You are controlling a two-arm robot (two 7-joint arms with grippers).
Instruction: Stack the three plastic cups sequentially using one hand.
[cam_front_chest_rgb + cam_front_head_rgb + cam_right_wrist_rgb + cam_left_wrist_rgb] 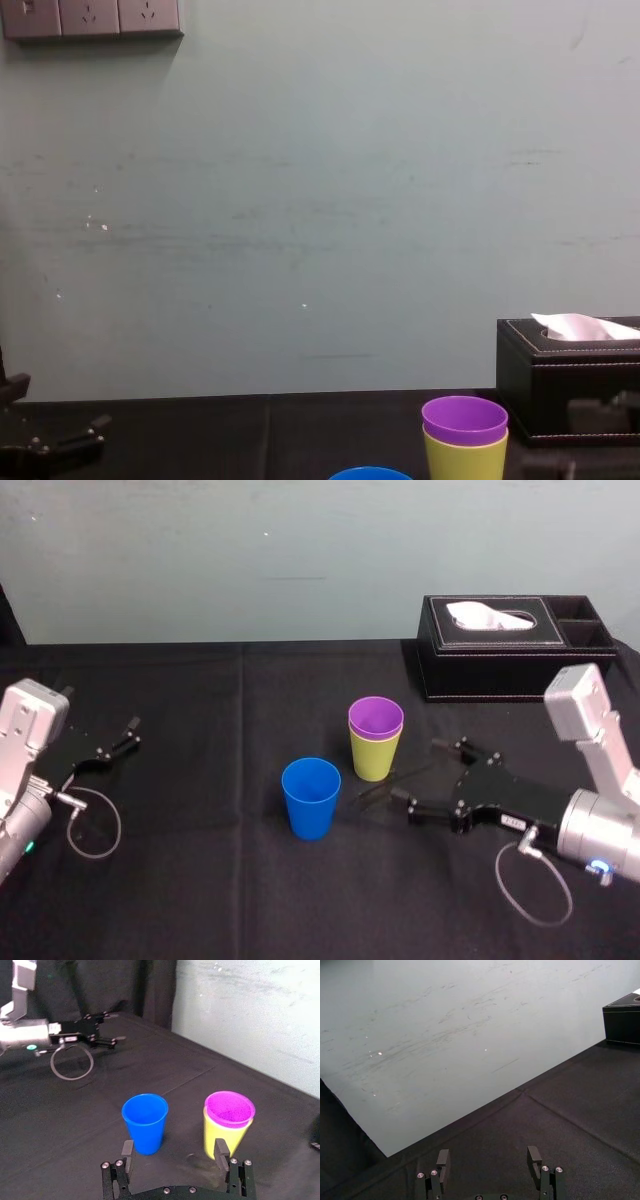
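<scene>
Cups: you've got the purple cup (376,718) nested in the yellow-green cup (374,759), blue cup (311,798) just beside them on the bench (200,880)
Right end effector (415,770): fingers apart, near the pair
Left end effector (128,734): parked left, apart

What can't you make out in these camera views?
Purple plastic cup: lower part hidden inside the yellow-green plastic cup, wherever it shows.
Blue plastic cup: chest view, bottom edge cuts off all but its rim.
Black tissue box: left wrist view, right edge cuts off most of it.
Right gripper, near the cups: right wrist view, bottom edge cuts off its body.
</scene>
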